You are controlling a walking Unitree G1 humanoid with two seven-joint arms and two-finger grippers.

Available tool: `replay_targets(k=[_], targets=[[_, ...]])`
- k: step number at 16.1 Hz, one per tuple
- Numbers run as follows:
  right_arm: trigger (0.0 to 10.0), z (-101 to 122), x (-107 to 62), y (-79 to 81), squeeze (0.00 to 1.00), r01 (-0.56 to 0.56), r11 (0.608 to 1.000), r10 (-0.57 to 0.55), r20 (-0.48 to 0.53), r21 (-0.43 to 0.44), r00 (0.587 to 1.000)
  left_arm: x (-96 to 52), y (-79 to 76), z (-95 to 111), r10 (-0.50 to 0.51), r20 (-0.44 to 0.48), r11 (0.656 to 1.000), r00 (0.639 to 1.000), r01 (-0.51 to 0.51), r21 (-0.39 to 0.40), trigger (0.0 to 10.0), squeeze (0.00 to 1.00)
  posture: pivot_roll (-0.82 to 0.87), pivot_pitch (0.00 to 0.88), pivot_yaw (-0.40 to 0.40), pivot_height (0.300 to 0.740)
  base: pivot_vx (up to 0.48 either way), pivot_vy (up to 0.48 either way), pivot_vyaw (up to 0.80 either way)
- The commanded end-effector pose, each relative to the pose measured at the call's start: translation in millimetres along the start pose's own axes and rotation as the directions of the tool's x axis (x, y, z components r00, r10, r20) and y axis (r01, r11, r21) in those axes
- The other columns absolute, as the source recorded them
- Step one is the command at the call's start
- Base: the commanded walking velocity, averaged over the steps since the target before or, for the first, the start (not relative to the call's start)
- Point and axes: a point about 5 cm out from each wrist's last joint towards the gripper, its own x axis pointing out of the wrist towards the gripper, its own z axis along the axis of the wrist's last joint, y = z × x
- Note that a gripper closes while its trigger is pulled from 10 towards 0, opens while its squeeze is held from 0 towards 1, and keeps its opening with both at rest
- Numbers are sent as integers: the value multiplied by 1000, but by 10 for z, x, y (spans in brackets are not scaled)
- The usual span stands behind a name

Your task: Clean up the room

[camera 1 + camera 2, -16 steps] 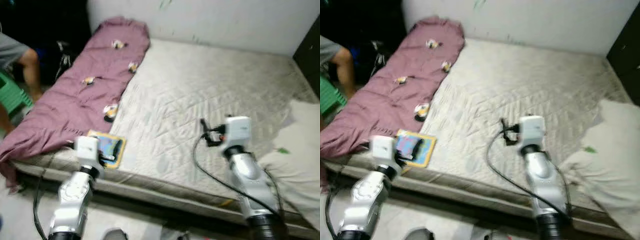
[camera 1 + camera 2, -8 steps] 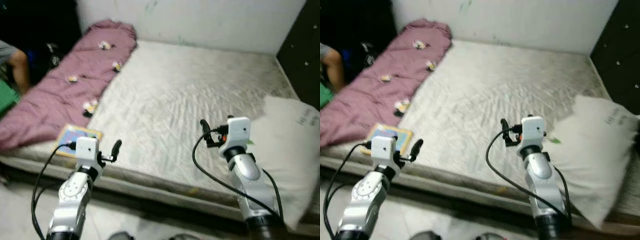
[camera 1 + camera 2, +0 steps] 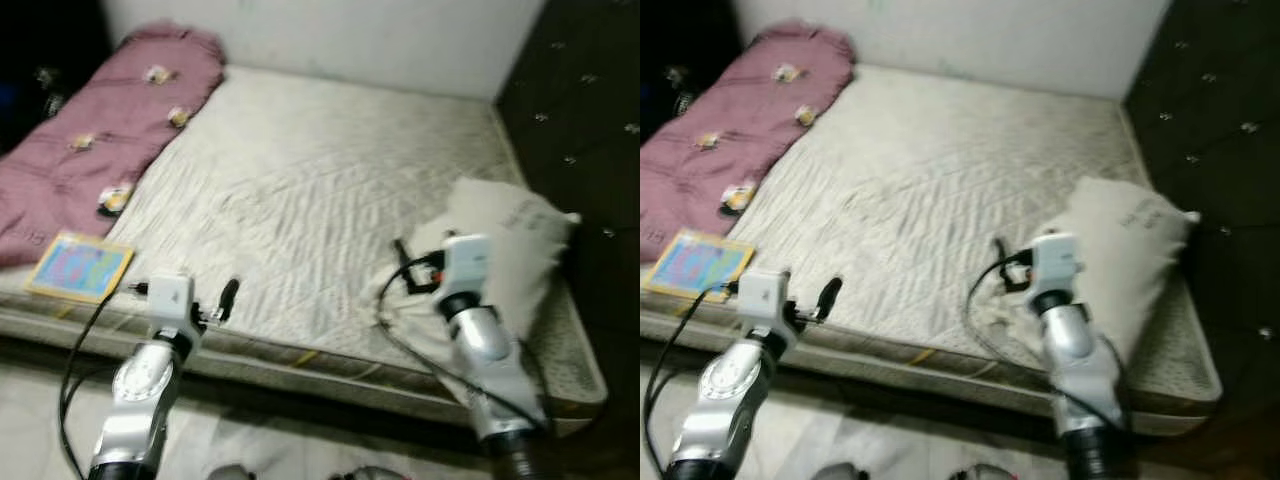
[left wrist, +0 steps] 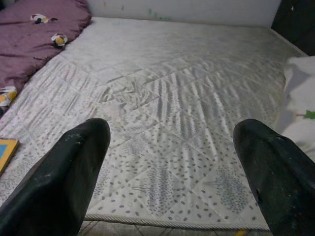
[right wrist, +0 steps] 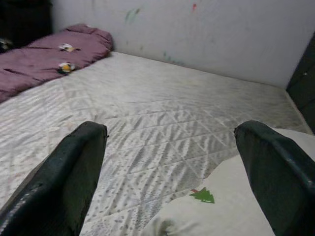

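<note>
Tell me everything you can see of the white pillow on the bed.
The white pillow looks like soft, rumpled cloth, slumped at an angle near the mattress's right edge, beside the dark padded headboard. It bears a small green tree print and faint lettering, too blurred to read. The right gripper is just in front of it, open.

On the bare quilted mattress point(image 3: 300, 200) before me, a rumpled purple blanket point(image 3: 90, 150) with small printed figures lies along its left side. A colourful flat book point(image 3: 78, 267) rests at the near-left edge. A white pillow point(image 3: 510, 240) slumps at the right side.
</note>
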Motion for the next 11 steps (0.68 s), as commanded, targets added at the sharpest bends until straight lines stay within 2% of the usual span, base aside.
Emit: replay_targets(k=[1, 2, 6, 7, 11], targets=[[10000, 42, 5, -63, 0, 20, 1000, -20, 12, -16, 1000, 20, -28, 20, -8, 7, 1000, 1000, 8, 2, 10000, 0, -21, 0, -35, 740, 0, -285, 0], [10000, 42, 4, -62, 0, 20, 1000, -20, 12, -16, 1000, 21, -30, 19, -9, 6, 1000, 1000, 9, 3, 10000, 0, -22, 0, -35, 740, 0, -274, 0], [10000, 32, -4, -67, 0, 23, 1000, -23, 5, -13, 1000, 14, -26, 13, -5, 5, 1000, 1000, 5, -15, 10000, 0, -22, 0, -36, 740, 0, 0, 0], [10000, 30, -9, -66, 0, 24, 1000, -24, 4, -13, 1000, 10, -25, 15, -8, 7, 1000, 1000, 8, -15, 10000, 0, -22, 0, -35, 740, 0, 0, -525], [10000, 25, -27, -58, 0, 24, 1000, -24, 2, -10, 1000, -3, -49, 26, -45, 21, 999, 999, 46, -18, 10000, 0, -23, 0, -34, 740, 0, 0, 0]])
